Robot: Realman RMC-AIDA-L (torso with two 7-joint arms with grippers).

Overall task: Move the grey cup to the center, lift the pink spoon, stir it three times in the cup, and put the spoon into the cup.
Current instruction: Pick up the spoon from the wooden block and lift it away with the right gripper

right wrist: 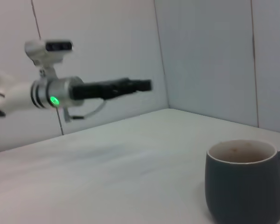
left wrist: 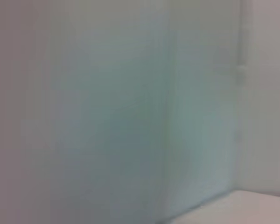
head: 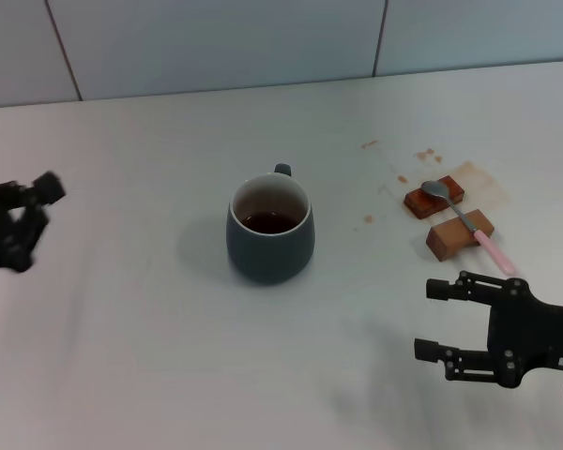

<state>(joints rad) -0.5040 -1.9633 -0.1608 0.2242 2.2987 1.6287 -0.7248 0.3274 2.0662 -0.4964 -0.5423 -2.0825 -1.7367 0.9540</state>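
Observation:
The grey cup (head: pixel 270 230) stands upright in the middle of the white table, its handle pointing to the far side and brown liquid inside. It also shows in the right wrist view (right wrist: pixel 245 182). The pink spoon (head: pixel 469 223) lies across two brown blocks to the cup's right, with its silver bowl on the far block. My right gripper (head: pixel 430 321) is open and empty, near the table's front right, just in front of the spoon. My left gripper (head: pixel 26 217) is shut and empty at the far left, well away from the cup. It also shows in the right wrist view (right wrist: pixel 140 85).
The two brown blocks (head: pixel 434 197) (head: pixel 460 234) sit among brown stains (head: pixel 424 153) on the table's right side. A white tiled wall (head: pixel 263 42) runs along the table's far edge. The left wrist view shows blurred wall and a corner of the table.

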